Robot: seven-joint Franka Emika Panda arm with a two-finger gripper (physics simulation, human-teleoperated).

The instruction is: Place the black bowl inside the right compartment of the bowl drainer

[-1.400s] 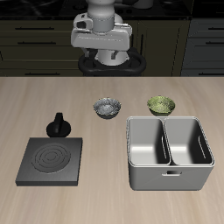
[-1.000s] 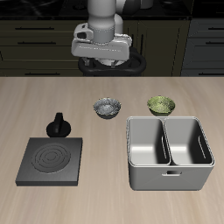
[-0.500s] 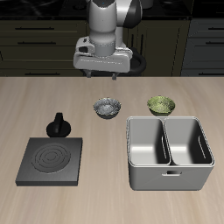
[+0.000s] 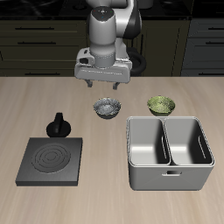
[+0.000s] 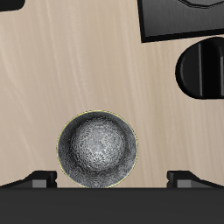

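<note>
Black bowl (image 4: 107, 108): on desk (image 4: 105, 197), behind bowl drainer (image 4: 170, 152), beside green bowl (image 4: 160, 105). Gripper (image 4: 103, 85): spread wide, empty, above bowl and slightly farther back; bowl round, no long axis.
</note>
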